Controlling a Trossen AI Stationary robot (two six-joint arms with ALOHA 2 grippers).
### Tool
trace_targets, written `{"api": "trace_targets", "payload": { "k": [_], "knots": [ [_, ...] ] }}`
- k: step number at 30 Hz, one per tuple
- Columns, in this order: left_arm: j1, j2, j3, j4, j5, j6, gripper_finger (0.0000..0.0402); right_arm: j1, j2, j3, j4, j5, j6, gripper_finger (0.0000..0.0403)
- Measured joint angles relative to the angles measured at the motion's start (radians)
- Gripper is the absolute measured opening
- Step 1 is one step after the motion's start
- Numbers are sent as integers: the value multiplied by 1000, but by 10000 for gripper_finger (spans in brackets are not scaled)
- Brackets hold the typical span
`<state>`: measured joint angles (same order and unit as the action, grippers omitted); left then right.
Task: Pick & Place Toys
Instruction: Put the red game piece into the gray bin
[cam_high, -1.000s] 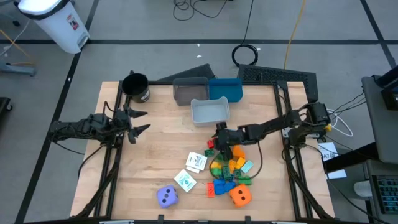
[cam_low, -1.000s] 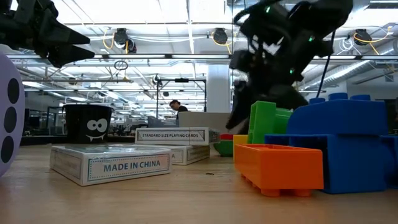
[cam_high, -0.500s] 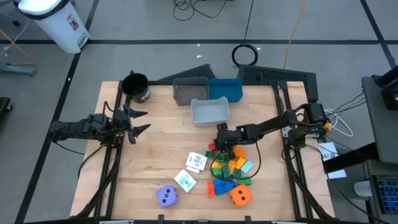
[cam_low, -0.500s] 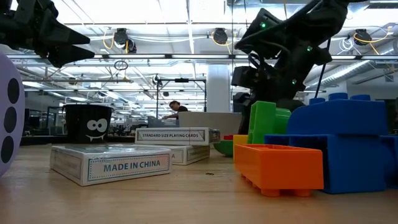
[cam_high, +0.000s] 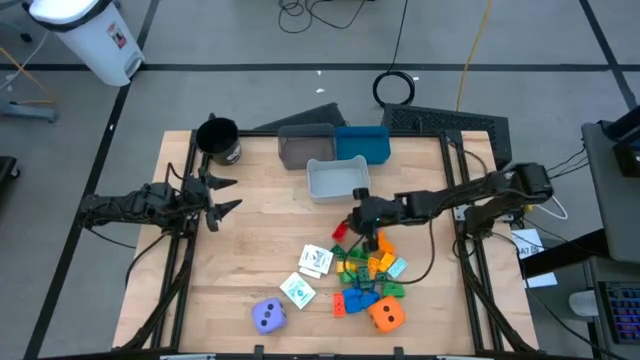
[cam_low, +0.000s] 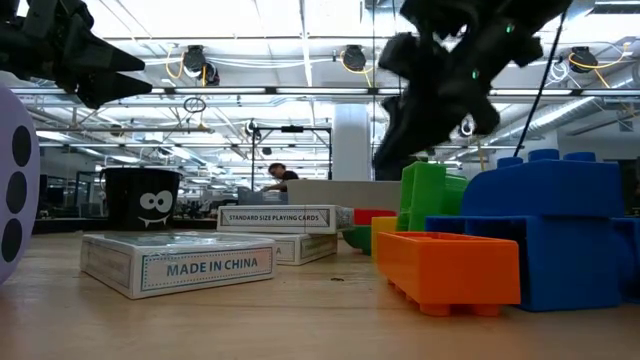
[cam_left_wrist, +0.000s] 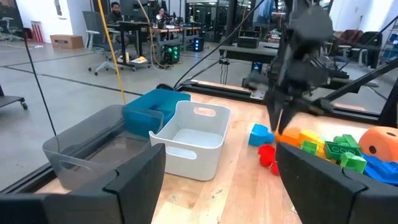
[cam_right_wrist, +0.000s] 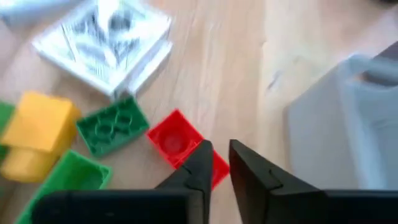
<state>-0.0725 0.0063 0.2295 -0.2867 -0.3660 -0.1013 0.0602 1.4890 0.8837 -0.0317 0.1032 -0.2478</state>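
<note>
Two arms flank the wooden desk (cam_high: 250, 240). At the left edge the left end effector (cam_high: 222, 196) waits with its fingers spread apart, holding nothing. Behind it, at the far left corner, stands one black cup (cam_high: 219, 141); the low view shows a cartoon face with two round eyes printed on it. Three bins sit along the far edge: a dark grey bin (cam_high: 306, 148), a blue bin (cam_high: 364, 144) beside it, and a light grey bin (cam_high: 337, 179) just in front of both.

Toward the near edge lies one purple die (cam_high: 268, 316) with dark pips. Right of it lie three white card packs with green print, one (cam_high: 298, 291) nearer and two stacked farther. In the low view the closest pack reads "MADE IN CHINA" and the upper one behind reads "STANDARD SIZE PLAYING CARDS".

Next comes the heap of building blocks (cam_high: 367, 272) in red, orange, yellow, green and blue, too tightly packed to count. One red block (cam_high: 338, 229) lies apart at the heap's far side, close to the light grey bin. One orange die (cam_high: 387, 316) rests at the heap's near edge.

Over the heap's far side hangs the right end effector (cam_high: 366, 224); its wrist view shows the fingers (cam_right_wrist: 200, 165) nearly together, a thin gap between them, gripping nothing, just above the red block.
</note>
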Motion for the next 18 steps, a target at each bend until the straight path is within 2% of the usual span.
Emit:
{"api": "trace_targets", "payload": {
  "k": [3,6,9,14,18],
  "knots": [
    [0,0,0,0,0,0,310,-7,-63,2,1,-1,-3,4],
    [0,0,0,0,0,0,310,-8,-91,2,-1,-2,-3,18],
    [0,0,0,0,0,0,310,-8,-79,2,7,-10,-34,52],
    [0,0,0,0,0,0,310,-1,48,2,24,-135,-67,135],
    [0,0,0,0,0,0,310,19,150,2,34,-55,-127,188]
  ]
}}
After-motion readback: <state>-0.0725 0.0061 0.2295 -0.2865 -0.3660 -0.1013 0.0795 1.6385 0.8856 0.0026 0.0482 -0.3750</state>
